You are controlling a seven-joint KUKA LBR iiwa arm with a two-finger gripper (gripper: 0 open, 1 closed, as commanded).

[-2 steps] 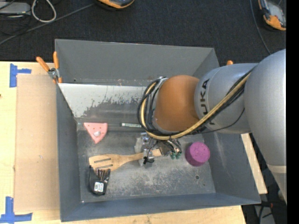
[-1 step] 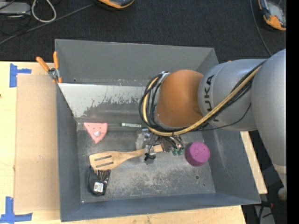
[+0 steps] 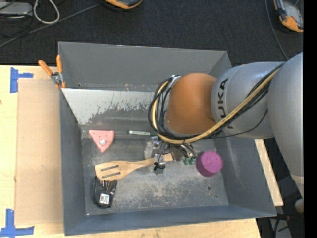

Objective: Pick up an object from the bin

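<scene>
Wooden slotted spatula lies mid-bin, handle end beneath the gripper, whose open or closed state cannot be told. Gripped that far from its blade, it may pivot and slip.

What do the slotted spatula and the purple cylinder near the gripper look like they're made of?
The slotted spatula looks like wood or bamboo: pale tan, matt, unpainted. The purple cylinder may be foam or soft plastic: even magenta, dull with no glints, though the look leaves it open.
</scene>
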